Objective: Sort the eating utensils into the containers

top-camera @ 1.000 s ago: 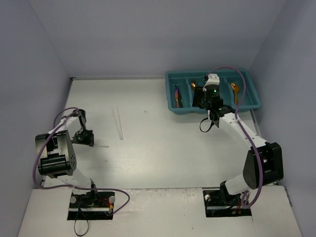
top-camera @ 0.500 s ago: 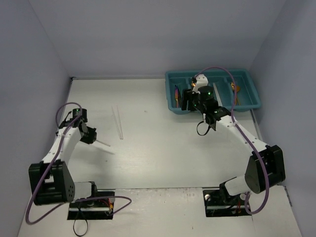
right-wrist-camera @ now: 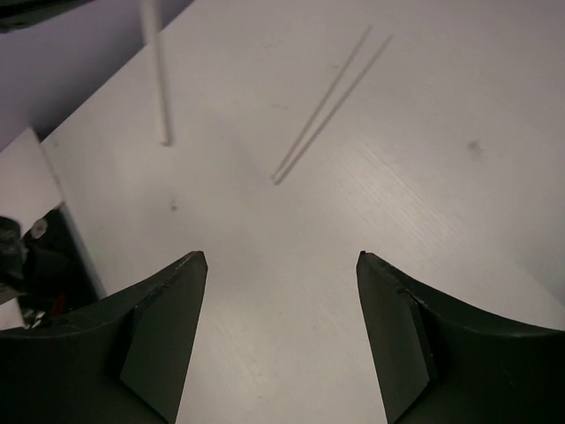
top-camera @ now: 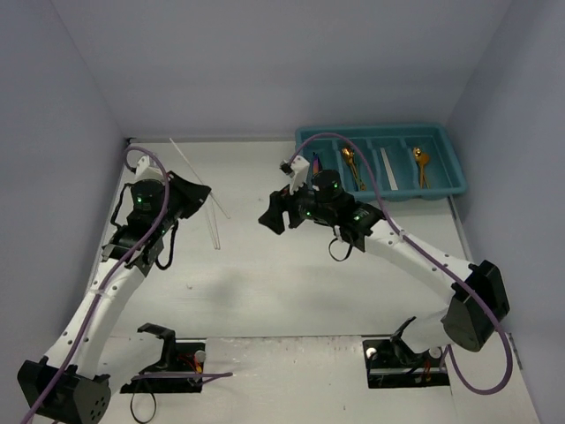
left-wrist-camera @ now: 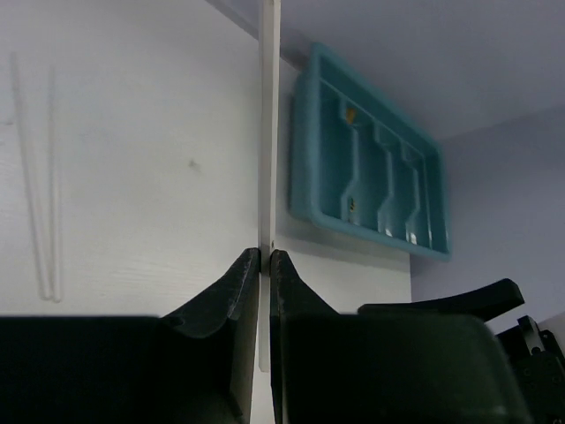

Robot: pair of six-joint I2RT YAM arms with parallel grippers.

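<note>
Table [top-camera: 265,283]: white, walled in on three sides.
Tray [top-camera: 388,130]: teal, far right corner, long compartments running front to back. The top view alone looks into them: two gold spoons [top-camera: 350,163] in separate compartments, with a white piece [top-camera: 388,168] in the compartment between. The left wrist view shows the tray [left-wrist-camera: 371,177] side-on, contents only gold flecks.
Left gripper [top-camera: 201,189]: over the table's left half, jaws pinched narrow on a held chopstick [top-camera: 185,157], white. The wrist view [left-wrist-camera: 265,256] shows the stick [left-wrist-camera: 269,132] clamped between both tips.
Right gripper [top-camera: 269,219]: mid-table, left of the tray, jaws wide, nothing between them [right-wrist-camera: 281,256].
Pair of chopsticks [top-camera: 212,225]: white, flat on the table, side by side, between the grippers. Seen also from each wrist [left-wrist-camera: 35,177] [right-wrist-camera: 331,106].
</note>
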